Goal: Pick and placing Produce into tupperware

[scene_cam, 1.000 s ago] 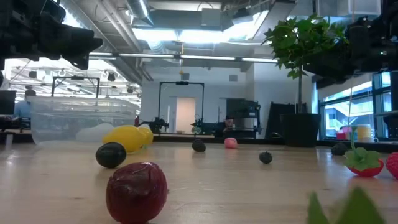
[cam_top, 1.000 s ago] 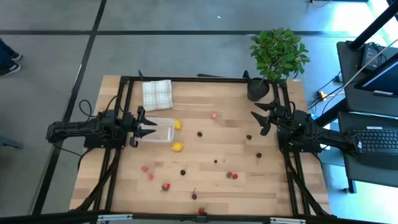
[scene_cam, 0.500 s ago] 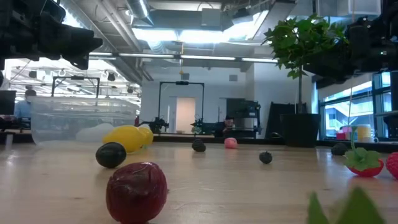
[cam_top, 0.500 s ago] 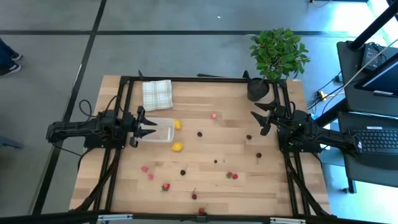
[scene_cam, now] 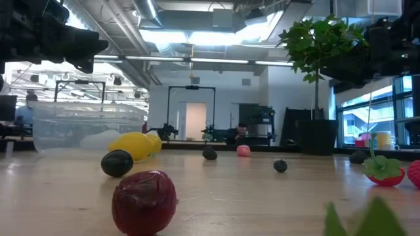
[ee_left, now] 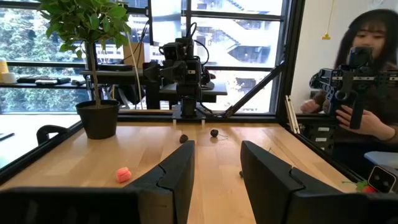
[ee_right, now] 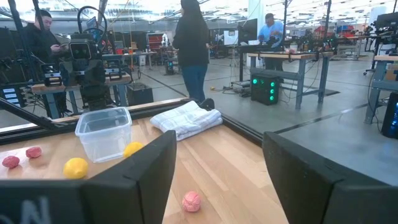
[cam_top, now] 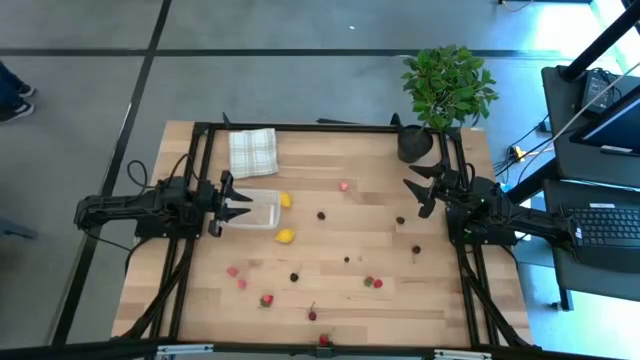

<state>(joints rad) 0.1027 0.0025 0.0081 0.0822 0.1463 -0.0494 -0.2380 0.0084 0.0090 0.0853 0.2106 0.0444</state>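
The clear tupperware (cam_top: pixel 252 209) stands on its base at the table's left middle, also in the right wrist view (ee_right: pixel 104 132) and the low view (scene_cam: pixel 85 128). Two yellow lemons (cam_top: pixel 285 236) (cam_top: pixel 285 200) lie just right of it. Red strawberries (cam_top: pixel 372 282) and dark cherries (cam_top: pixel 322 214) are scattered across the tabletop. My left gripper (cam_top: pixel 240 201) hovers open above the tupperware's left end, fingers pointing right (ee_left: pixel 214 168). My right gripper (cam_top: pixel 414 190) hangs open over the table's right side (ee_right: pixel 214 168), above all produce.
A folded checked cloth (cam_top: pixel 252 152) lies at the far left, and a potted plant (cam_top: pixel 443 95) stands at the far right corner. A black frame rims the table. People stand in the room beyond, one holding a device (ee_left: pixel 357 74).
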